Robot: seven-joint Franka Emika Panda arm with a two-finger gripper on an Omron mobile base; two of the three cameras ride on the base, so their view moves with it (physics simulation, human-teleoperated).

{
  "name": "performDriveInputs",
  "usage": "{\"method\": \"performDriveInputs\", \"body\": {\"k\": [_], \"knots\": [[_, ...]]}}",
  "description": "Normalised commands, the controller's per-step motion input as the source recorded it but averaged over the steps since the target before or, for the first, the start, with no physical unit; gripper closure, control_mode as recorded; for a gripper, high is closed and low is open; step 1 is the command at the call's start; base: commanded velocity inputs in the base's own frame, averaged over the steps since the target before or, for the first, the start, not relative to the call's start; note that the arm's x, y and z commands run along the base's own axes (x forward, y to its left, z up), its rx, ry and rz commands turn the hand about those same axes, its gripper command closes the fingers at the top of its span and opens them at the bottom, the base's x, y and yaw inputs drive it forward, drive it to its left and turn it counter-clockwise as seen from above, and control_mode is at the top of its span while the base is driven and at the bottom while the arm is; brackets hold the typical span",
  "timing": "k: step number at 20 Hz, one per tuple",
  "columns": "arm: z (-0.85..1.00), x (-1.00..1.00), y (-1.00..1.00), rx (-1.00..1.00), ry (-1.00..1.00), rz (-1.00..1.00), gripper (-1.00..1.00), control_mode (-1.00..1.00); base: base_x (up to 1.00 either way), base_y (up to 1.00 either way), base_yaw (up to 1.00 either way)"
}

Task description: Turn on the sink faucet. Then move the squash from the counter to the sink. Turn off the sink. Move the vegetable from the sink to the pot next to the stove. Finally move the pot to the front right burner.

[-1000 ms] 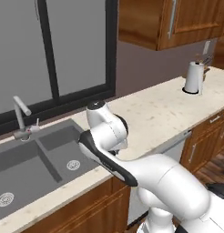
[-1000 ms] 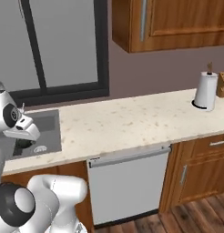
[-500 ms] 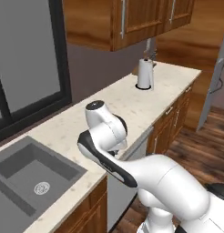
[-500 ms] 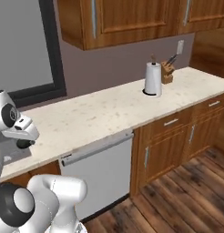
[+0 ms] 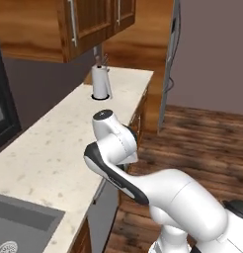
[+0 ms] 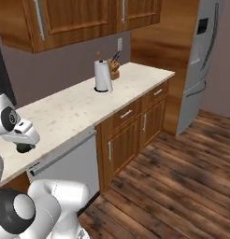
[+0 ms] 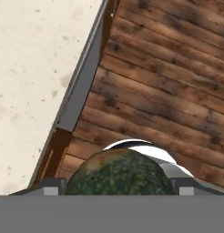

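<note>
Squash (image 7: 119,173) sits pinched between the gripper (image 7: 118,185) fingertips, held over the wood floor (image 7: 177,82) beside the counter (image 7: 32,68) edge. Step: carrying vegetable toward the pot; next, find the pot.

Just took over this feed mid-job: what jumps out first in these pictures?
The squash, dark mottled green, sits between the fingers at the bottom of the hand view, above wood floor beside the counter edge. In the base views the white arm dominates the foreground, a paper towel roll stands on the counter, and a sink corner shows at lower left.
</note>
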Motion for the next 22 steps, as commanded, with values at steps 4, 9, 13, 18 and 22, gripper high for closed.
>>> {"method": "performDriveInputs", "body": {"k": [4,9,13,18,22], "knots": [[0.0,0.0,0.0,0.0,0.0,0.0,1.0,1.0,-0.05,-0.04,-0.58],[0.0,0.0,0.0,0.0,0.0,0.0,1.0,1.0,-0.03,-0.04,-0.57],[0.0,0.0,0.0,0.0,0.0,0.0,1.0,1.0,-0.05,-0.03,-0.57],[0.0,0.0,0.0,0.0,0.0,0.0,1.0,1.0,-0.02,-0.03,-0.56],[0.0,0.0,0.0,0.0,0.0,0.0,1.0,1.0,0.0,0.0,-0.55]]}}
